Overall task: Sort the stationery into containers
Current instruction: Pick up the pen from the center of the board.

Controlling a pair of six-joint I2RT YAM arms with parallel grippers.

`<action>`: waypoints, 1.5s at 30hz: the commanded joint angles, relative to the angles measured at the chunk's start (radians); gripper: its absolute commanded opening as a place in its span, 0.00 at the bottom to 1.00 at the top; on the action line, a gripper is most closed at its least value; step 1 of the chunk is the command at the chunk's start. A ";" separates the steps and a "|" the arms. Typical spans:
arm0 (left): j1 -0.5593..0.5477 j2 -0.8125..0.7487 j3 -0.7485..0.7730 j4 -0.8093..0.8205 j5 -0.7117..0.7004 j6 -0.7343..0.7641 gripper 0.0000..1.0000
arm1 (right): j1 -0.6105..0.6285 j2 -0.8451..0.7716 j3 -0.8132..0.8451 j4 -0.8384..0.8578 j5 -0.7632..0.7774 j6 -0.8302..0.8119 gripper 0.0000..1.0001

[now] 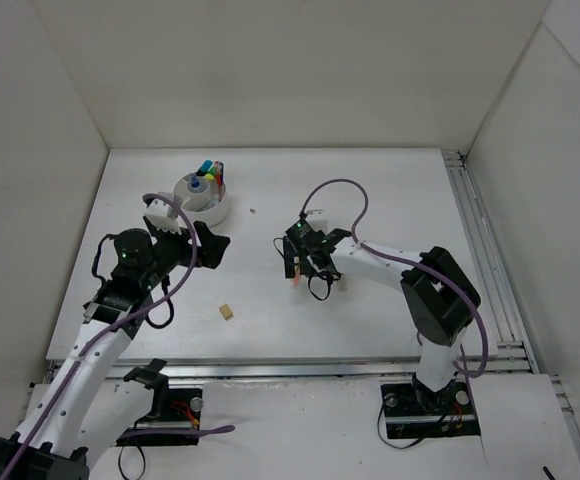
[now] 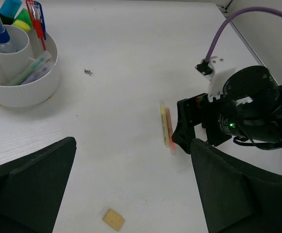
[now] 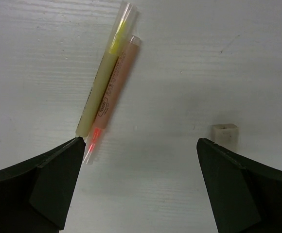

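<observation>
Left gripper gapes empty near the part-filled bowl. Right gripper hangs wide over two touching pens on the desk, seemingly lined up to grasp one. An eraser lies beside them.

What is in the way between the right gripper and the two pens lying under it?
Nothing visible. The right gripper hangs open over the two pens, which lie side by side with only bare table around them. A small eraser lies off to one side, apart from them.
</observation>
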 commanded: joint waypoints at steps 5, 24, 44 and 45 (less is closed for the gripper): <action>-0.087 -0.058 -0.020 0.026 -0.116 -0.020 1.00 | 0.004 0.083 0.095 0.020 0.040 0.030 0.98; -0.140 -0.024 -0.029 0.029 -0.217 0.026 1.00 | 0.024 0.012 -0.035 0.020 0.025 0.024 0.66; -0.318 0.057 -0.075 0.090 -0.010 0.389 1.00 | 0.022 -0.256 -0.066 -0.109 -0.427 -0.136 0.00; -0.338 0.056 -0.082 0.089 0.000 0.447 1.00 | 0.013 -0.261 -0.051 -0.150 -0.525 -0.147 0.00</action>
